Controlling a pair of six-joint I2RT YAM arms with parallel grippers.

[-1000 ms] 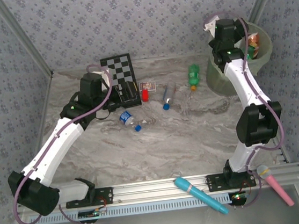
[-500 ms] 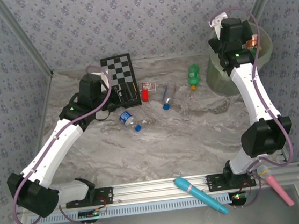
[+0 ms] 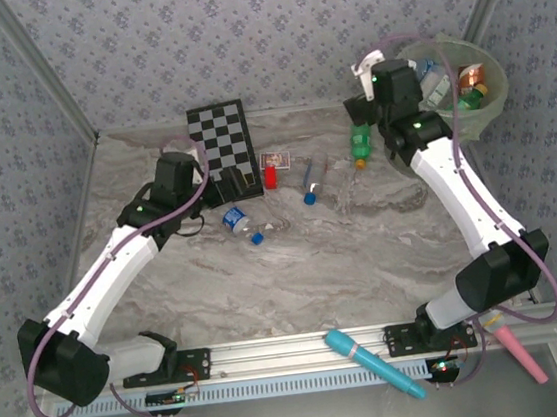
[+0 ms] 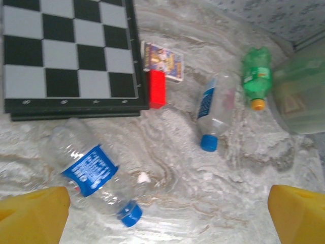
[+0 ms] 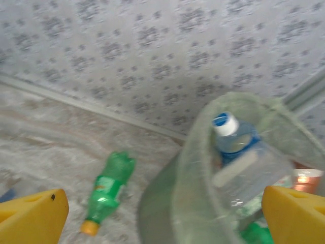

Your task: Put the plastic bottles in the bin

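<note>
Three plastic bottles lie on the marble table: a clear one with a blue label (image 3: 241,223) (image 4: 86,168), a clear one with a blue cap (image 3: 312,182) (image 4: 213,109) and a green one with an orange cap (image 3: 361,142) (image 4: 256,76) (image 5: 107,190). The bin (image 3: 493,103) (image 5: 203,152) (image 4: 304,96) stands at the far right and holds several bottles, among them a clear blue-labelled one (image 5: 233,137). My left gripper (image 3: 233,181) (image 4: 167,218) hangs open high above the table, beyond the blue-label bottle. My right gripper (image 3: 366,106) (image 5: 165,213) is open and empty, up by the bin's left rim above the green bottle.
A checkerboard (image 3: 222,134) (image 4: 66,51) lies at the back, with a red block (image 3: 271,176) (image 4: 157,89) and a small card (image 3: 275,160) (image 4: 162,55) beside it. A blue stick (image 3: 374,363) and a pink stick (image 3: 510,338) rest on the front rail.
My right arm has swung left from over the bin to its left rim, above the green bottle. My left gripper has shifted slightly. Both grippers stay open.
</note>
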